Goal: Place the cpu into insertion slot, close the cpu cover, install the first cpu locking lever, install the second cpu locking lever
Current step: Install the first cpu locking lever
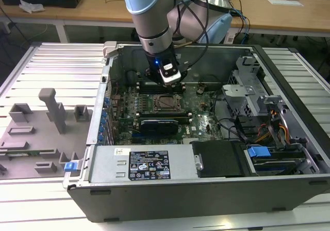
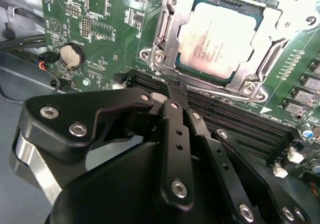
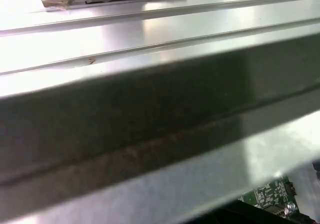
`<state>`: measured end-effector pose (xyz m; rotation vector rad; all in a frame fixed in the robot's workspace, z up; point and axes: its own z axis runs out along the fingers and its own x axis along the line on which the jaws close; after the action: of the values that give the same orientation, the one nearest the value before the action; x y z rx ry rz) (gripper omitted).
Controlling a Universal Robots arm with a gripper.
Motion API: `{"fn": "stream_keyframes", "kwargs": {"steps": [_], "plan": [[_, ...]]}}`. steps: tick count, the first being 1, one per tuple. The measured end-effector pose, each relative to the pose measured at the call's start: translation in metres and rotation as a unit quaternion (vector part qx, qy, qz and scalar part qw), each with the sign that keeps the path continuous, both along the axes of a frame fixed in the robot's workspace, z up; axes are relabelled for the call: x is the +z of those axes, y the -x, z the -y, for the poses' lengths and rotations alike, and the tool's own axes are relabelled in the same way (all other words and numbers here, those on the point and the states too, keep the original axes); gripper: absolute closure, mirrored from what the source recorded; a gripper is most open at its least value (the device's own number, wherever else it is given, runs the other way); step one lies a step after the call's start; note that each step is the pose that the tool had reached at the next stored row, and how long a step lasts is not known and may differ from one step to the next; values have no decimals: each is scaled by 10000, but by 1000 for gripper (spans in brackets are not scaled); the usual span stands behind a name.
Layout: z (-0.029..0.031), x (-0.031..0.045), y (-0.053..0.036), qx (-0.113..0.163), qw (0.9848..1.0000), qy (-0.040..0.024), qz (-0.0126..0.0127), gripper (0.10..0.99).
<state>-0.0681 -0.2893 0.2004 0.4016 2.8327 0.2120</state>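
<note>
I see the gripper (image 2: 172,91) clenched, fingertips pressed together on nothing I can make out, just beside the socket. The cpu (image 2: 220,34) sits in the socket, with the cpu cover (image 2: 176,24) lying down around it. The open computer case (image 1: 206,190) lies on a ribbed metal table (image 1: 46,61), and wooden desks (image 1: 98,6) stand behind.

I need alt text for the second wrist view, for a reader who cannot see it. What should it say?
A cpu sits on a green motherboard, with the metal cpu cover lying flat over its edges. In front, the black gripper, fingers shut together, points toward the cover's near edge.
</note>
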Motion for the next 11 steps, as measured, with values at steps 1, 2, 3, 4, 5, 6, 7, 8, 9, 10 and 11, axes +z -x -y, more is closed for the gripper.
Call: {"fn": "stream_keyframes", "kwargs": {"steps": [1,2,3,4,5,6,7,8,9,10,11], "plan": [[-4,-1,1,-11,10000,0,0,980],[-9,-4,1,-24,10000,0,0,980],[-13,-6,1,-40,10000,0,0,980],[-16,-10,1,-65,10000,-1,0,980],[-18,-15,1,-101,9999,-1,0,980],[-20,-19,1,-127,9999,-1,0,980],[-22,-23,1,-155,9999,0,0,980],[-24,-26,1,-181,9998,0,-1,980],[-26,-31,2,-217,9998,1,-1,980],[-26,-33,2,-239,9997,1,-2,980],[-26,-37,2,-263,9997,1,-1,980]]}}
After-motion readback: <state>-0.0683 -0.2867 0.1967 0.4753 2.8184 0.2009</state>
